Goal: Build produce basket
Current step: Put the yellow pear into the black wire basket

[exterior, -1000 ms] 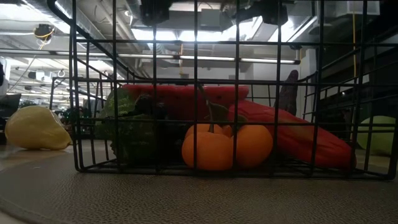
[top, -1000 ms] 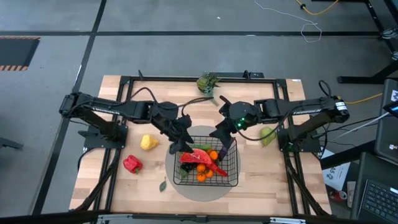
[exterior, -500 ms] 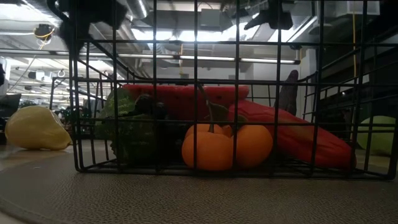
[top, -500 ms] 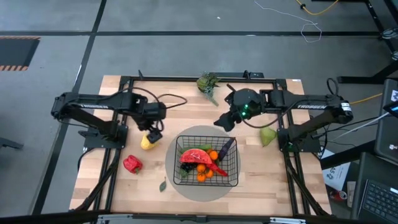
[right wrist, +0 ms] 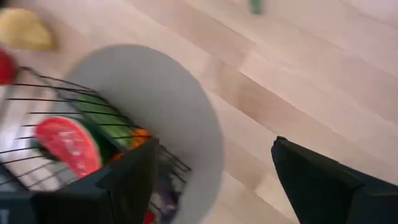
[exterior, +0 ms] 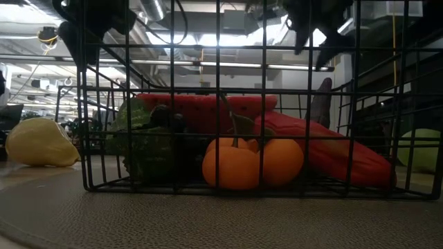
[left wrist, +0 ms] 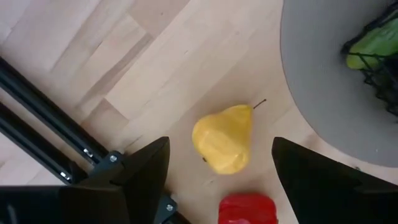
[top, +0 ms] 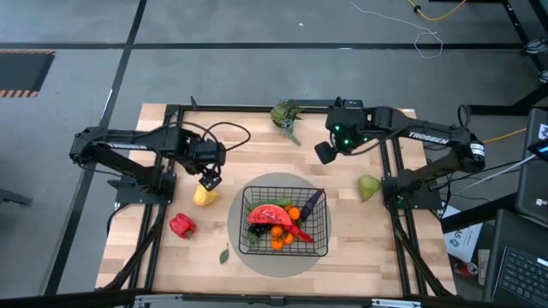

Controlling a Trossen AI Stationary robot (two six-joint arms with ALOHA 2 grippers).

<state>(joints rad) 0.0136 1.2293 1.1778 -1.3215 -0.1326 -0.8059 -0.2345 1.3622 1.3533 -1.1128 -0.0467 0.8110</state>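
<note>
Through the black wire-mesh basket [top: 285,222] on its grey round mat [left wrist: 323,93] you can only partly make out the watermelon slice [top: 267,214], oranges [exterior: 252,163] and red chili [exterior: 325,152]. Your left end effector [top: 208,181], fingers apart and empty, hovers well above the yellow pear-shaped fruit [left wrist: 224,138] on the wooden worktop [top: 360,257], beside the red pepper [top: 181,226]. Your right end effector [top: 324,152], fingers apart, hangs behind the basket, well apart from the green pear [top: 368,186].

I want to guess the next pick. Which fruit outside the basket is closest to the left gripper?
The yellow pear, right below the open left gripper; the red pepper lies farther off.
</note>
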